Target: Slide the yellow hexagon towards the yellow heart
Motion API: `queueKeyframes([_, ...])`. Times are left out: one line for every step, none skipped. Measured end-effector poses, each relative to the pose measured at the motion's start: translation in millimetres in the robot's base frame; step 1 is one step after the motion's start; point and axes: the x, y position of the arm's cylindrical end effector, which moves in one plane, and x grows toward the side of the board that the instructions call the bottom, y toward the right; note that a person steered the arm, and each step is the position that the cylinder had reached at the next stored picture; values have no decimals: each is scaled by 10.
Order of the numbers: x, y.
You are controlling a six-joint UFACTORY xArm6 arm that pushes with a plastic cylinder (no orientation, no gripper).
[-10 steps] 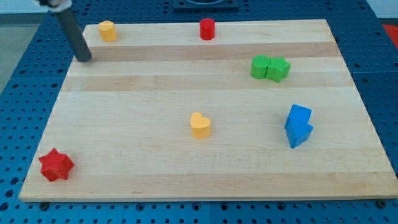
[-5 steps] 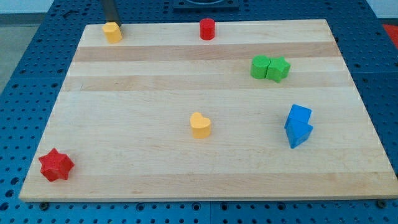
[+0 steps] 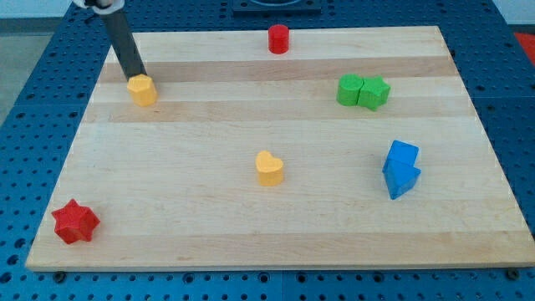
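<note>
The yellow hexagon (image 3: 143,89) lies on the wooden board (image 3: 209,209) near the view's upper left. My tip (image 3: 135,75) touches its upper left side, the dark rod slanting up to the view's top left. The yellow heart (image 3: 269,168) sits near the board's middle, well to the lower right of the hexagon.
A red cylinder (image 3: 278,38) stands at the top edge. A green cylinder (image 3: 350,89) and a green star (image 3: 374,93) touch at the upper right. Two blue blocks (image 3: 401,168) sit at the right. A red star (image 3: 75,221) lies at the lower left corner.
My tip went from left of the hexagon to its far side, then moved toward the view's bottom. The yellow hexagon has slid from the top edge downward, toward the view's bottom.
</note>
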Motion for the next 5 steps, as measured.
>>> queueKeyframes([298,155])
queueKeyframes([665,326])
queueKeyframes([853,335])
queueKeyframes([1050,346])
queueKeyframes([1320,477])
